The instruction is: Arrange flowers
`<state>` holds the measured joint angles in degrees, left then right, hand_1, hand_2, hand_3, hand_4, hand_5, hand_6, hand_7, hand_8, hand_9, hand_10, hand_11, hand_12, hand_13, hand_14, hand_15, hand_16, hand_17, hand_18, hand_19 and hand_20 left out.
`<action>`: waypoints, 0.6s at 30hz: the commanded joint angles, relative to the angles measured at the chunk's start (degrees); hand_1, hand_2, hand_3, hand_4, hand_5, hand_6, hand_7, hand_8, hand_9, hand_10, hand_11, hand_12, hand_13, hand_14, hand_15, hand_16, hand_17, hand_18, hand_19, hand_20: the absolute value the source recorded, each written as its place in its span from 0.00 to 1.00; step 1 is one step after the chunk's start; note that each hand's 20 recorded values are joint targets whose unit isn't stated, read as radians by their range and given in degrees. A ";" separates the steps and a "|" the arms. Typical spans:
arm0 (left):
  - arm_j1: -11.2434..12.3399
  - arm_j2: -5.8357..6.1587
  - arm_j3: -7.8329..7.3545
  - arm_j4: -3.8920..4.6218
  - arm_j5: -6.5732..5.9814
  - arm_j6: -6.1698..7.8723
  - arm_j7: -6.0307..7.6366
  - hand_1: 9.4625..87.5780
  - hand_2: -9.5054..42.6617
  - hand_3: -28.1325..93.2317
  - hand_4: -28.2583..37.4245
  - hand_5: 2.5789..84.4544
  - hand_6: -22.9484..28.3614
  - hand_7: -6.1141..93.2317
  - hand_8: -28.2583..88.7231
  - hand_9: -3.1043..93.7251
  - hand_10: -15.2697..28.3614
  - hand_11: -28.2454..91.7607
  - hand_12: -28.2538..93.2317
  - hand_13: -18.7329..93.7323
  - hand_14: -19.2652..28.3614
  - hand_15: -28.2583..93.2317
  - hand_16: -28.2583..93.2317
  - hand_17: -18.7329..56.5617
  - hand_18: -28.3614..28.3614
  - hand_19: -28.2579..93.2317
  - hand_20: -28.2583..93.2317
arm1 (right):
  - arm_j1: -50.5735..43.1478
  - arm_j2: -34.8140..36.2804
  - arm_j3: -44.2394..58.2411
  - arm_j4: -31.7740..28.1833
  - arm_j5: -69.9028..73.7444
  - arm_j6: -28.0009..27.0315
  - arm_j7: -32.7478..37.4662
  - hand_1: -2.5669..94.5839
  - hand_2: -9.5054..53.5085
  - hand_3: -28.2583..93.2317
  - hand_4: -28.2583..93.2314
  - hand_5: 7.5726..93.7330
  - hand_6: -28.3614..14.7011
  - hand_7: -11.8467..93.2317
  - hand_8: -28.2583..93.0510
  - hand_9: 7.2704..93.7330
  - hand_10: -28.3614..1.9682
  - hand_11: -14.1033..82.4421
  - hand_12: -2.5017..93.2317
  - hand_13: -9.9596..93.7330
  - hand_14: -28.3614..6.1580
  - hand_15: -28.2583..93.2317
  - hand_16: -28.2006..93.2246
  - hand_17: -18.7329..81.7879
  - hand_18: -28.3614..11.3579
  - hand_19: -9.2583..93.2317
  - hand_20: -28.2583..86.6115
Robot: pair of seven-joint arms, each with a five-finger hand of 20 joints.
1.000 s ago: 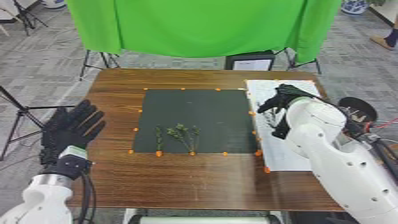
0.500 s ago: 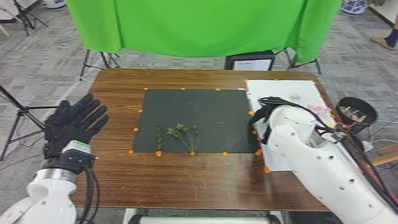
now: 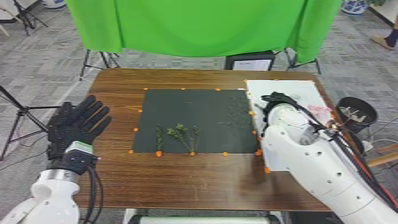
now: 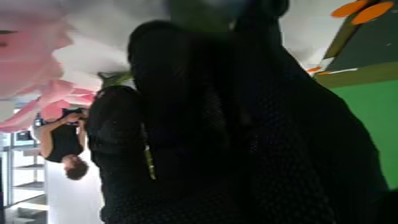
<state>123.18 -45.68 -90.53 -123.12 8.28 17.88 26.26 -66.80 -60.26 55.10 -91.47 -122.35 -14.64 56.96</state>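
My right hand (image 3: 278,98) is over the left edge of the white sheet (image 3: 282,87), beside the dark mat (image 3: 191,107). In the right wrist view, the right hand (image 4: 191,130) has its fingers curled round a green stem (image 4: 149,157), with a leaf tip (image 4: 115,78) past one finger. A thin dark sprig (image 3: 238,110) shows against the mat's right part; whether it touches the mat I cannot tell. A narrow sprig (image 3: 159,137) and a branched green sprig (image 3: 184,137) lie at the mat's lower left. My left hand (image 3: 75,122) is open left of the mat.
Pink flowers (image 3: 321,112) are by the sheet's right edge, near the right forearm; pink petals (image 4: 31,60) also show in the right wrist view. A black bin (image 3: 356,111) stands off the table's right side. Orange marks (image 3: 225,153) line the mat. A green cloth hangs beyond the table.
My right hand has moved down close to the table, with only a slight shift sideways. The dark sprig has come into sight over the mat. The left hand has shifted slightly.
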 commanded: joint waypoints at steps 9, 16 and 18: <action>2.50 -0.99 -1.27 -0.56 -0.62 -0.16 -0.02 0.19 0.46 0.83 0.00 0.56 0.66 0.19 0.18 0.45 0.74 0.41 0.34 0.42 0.76 0.54 0.17 0.18 0.79 0.55 0.31 | -5.79 3.30 0.18 -4.47 -5.17 14.87 0.55 0.67 0.00 0.85 0.05 0.62 0.63 0.73 0.37 0.89 0.61 0.32 0.53 0.92 0.74 0.57 0.61 0.69 0.14 1.00 0.51; 2.23 -1.07 -1.41 -0.38 -0.41 -0.32 -0.74 0.22 0.45 0.83 0.00 0.56 0.66 0.19 0.18 0.45 0.74 0.41 0.34 0.42 0.76 0.54 0.17 0.17 0.79 0.55 0.31 | -5.83 4.63 0.46 -9.43 -7.06 19.49 -0.81 0.66 0.00 0.86 0.08 0.63 0.62 0.74 0.36 0.90 0.61 0.33 0.54 0.93 0.72 0.59 0.60 0.69 0.14 1.00 0.51; 2.48 -1.05 -1.54 -0.51 -0.38 -0.31 -0.52 0.22 0.45 0.83 0.00 0.56 0.66 0.19 0.18 0.45 0.73 0.41 0.34 0.42 0.76 0.54 0.17 0.17 0.79 0.56 0.31 | -5.68 4.66 0.37 -10.76 -7.38 19.94 -1.02 0.66 0.00 0.86 0.09 0.63 0.62 0.74 0.37 0.90 0.61 0.33 0.55 0.93 0.72 0.59 0.60 0.70 0.13 1.00 0.52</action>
<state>125.05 -46.32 -91.61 -123.29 8.04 17.91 26.16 -73.49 -56.49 55.02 -97.86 -127.62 3.63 57.03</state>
